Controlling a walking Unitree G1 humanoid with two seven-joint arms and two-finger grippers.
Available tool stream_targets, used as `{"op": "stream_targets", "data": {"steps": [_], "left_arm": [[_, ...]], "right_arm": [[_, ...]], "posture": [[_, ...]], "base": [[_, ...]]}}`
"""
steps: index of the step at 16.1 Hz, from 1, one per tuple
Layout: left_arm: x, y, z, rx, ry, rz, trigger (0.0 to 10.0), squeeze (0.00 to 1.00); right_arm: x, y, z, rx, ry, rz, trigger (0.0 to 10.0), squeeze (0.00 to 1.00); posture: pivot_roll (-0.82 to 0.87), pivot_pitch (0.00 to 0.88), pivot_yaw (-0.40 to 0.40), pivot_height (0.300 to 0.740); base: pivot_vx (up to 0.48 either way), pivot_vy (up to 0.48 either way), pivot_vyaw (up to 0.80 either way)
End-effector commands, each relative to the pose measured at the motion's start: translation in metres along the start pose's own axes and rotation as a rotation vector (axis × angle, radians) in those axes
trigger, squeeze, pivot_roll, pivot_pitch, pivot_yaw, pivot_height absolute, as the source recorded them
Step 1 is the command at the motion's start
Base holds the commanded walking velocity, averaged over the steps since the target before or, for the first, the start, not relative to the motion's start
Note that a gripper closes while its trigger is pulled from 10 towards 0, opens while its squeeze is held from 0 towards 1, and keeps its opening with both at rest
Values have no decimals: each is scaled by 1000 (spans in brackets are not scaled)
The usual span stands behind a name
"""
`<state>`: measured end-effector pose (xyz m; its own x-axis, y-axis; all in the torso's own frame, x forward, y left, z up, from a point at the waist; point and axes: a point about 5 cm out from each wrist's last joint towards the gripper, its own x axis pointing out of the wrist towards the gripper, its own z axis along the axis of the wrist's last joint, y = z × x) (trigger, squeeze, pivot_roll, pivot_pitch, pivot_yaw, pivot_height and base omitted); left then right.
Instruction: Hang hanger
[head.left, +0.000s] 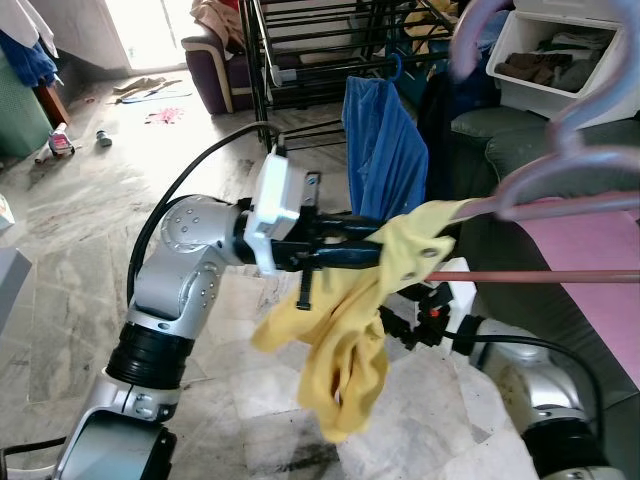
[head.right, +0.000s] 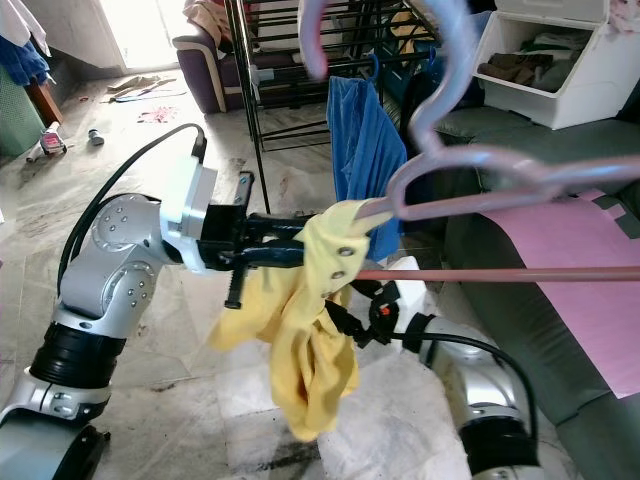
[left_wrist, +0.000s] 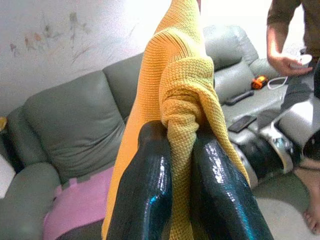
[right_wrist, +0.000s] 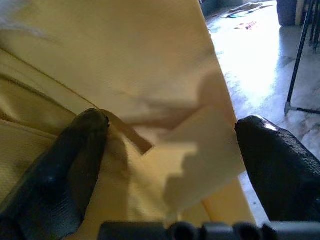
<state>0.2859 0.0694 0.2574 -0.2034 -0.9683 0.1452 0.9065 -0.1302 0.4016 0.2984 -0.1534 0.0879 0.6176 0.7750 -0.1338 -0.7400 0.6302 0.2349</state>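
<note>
At centre frame, the left gripper (head.left: 375, 255) pinches a yellow garment (head.left: 345, 340) draped on the end of a lilac hanger (head.left: 560, 180) that juts in from the upper right. The right gripper (right_wrist: 170, 145), fingers spread, faces the cloth just below. The drying rack (head.left: 310, 60) stands well apart at top centre; hanging apparently remains undone.

Pale lilac plastic hanger (head.right: 500, 160): blurred, close to camera, upper right of frame; hook curls toward top centre, arms slope rightward. Yellow knit garment (head.right: 305, 330): bunched over the hanger's left tip at frame centre, drooping in crumpled folds toward lower centre.
</note>
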Motion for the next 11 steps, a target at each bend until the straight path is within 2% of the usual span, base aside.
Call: {"op": "stream_targets", "data": {"steps": [1,4,5,6,8,11], "left_arm": [[9,1,15,31,-54,-15,0,0],[15,2,27,30,-90,-12,0,0],[16,4,33,34,-102,-1,0,0],[16,6,36,46,-104,10,0,0],[12,11,40,59,-100,38,0,0],[9,16,43,71,-93,62,0,0]], "right_arm": [[6,-1,-4,21,6,-17,10000,0],[11,0,-19,115,0,-62,10000,0],[11,-2,-27,163,8,-103,7882,0],[9,-7,-36,176,54,-178,0,0],[1,-19,-45,280,76,-312,0,0],[-13,-30,-52,333,108,-409,0,0]], "posture": [[27,20,41,740],[33,21,36,740],[35,22,35,740],[37,24,32,740],[37,24,32,740],[30,26,28,740]], "base": [[0,0,0],[0,0,0],[0,0,0],[0,0,0],[0,0,0],[0,0,0]]}}
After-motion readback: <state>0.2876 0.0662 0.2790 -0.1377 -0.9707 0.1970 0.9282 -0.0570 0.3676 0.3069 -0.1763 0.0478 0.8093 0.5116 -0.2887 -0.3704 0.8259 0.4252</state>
